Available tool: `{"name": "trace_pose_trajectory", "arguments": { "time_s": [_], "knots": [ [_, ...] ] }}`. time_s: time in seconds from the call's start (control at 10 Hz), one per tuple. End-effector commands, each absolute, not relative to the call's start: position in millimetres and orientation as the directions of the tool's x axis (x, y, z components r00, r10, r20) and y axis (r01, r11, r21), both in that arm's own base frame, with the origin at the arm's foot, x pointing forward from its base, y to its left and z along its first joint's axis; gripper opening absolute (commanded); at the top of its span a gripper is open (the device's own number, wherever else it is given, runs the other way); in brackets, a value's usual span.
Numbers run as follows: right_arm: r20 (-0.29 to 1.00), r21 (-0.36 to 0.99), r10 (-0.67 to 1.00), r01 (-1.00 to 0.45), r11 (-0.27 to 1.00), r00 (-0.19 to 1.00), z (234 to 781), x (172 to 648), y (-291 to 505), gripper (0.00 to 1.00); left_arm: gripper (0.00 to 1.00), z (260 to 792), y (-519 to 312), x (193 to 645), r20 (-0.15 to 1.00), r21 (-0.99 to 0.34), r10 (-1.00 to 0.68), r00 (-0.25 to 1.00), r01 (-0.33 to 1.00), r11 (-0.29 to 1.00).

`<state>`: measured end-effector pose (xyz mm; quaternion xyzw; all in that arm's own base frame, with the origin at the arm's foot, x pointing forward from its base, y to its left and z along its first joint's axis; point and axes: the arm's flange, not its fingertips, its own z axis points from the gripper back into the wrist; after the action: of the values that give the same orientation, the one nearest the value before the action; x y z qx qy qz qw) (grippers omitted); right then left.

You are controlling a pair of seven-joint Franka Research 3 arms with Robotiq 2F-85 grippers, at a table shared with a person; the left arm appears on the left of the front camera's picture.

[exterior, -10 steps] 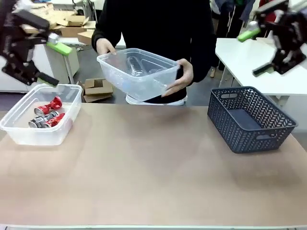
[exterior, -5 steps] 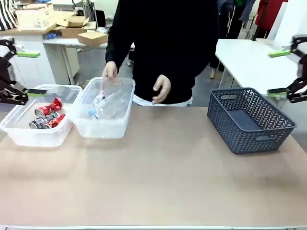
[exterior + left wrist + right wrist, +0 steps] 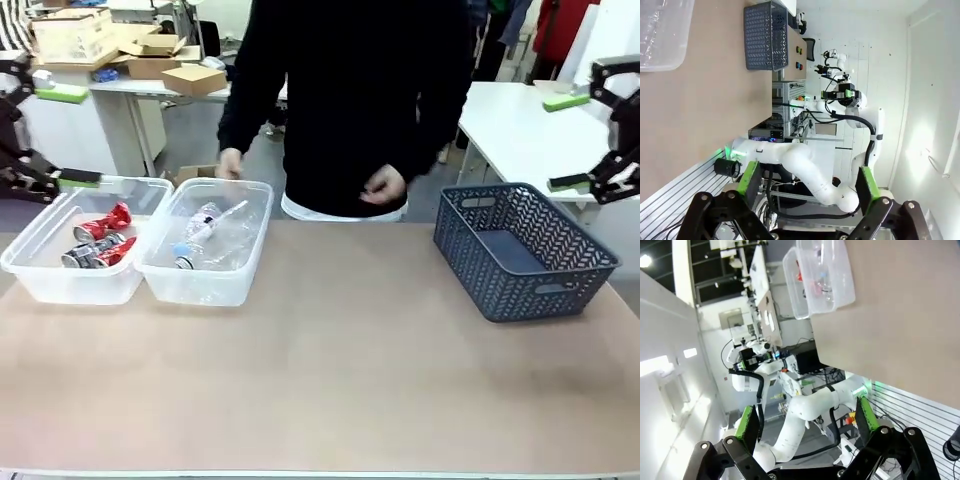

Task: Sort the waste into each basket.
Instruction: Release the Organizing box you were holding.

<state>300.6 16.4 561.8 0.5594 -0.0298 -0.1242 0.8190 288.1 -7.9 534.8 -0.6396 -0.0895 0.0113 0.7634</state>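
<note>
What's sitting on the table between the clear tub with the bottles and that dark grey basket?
Nothing. In the front view the tub of bottles and the dark grey basket are separated by a bare stretch of brown table.

Tub of bottles now parked on the bench

The clear tub of bottles (image 3: 205,255), held up in both of the person's hands a second ago, now sits on the bench (image 3: 330,360) just beside the tub of cans (image 3: 80,250), and both hands have let go. Both arms have swung outward toward the picture edges, fingers spread.
</note>
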Motion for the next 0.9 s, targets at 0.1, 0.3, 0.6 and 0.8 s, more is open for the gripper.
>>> {"name": "trace_pose_trajectory", "arguments": {
  "time_s": [0.1,0.3,0.6,0.8],
  "knots": [
    [-0.105,0.922,-0.232,0.182,0.34,0.967,564.4,301.3,12.2,1.0,1.0,529.4,-10.4,283.3,0.112,-0.984,0.136,0.984,0.091,0.15],
    [-0.105,0.922,-0.232,0.182,0.34,0.967,564.4,301.3,12.2,1.0,1.0,529.4,-10.4,283.3,0.112,-0.984,0.136,0.984,0.091,0.15],
    [-0.105,0.922,-0.232,0.182,0.34,0.967,564.4,301.3,12.2,1.0,1.0,529.4,-10.4,283.3,0.112,-0.984,0.136,0.984,0.091,0.15],
    [-0.105,0.922,-0.232,0.182,0.34,0.967,564.4,301.3,12.2,1.0,1.0,529.4,-10.4,283.3,0.112,-0.984,0.136,0.984,0.091,0.15]
  ]
}}
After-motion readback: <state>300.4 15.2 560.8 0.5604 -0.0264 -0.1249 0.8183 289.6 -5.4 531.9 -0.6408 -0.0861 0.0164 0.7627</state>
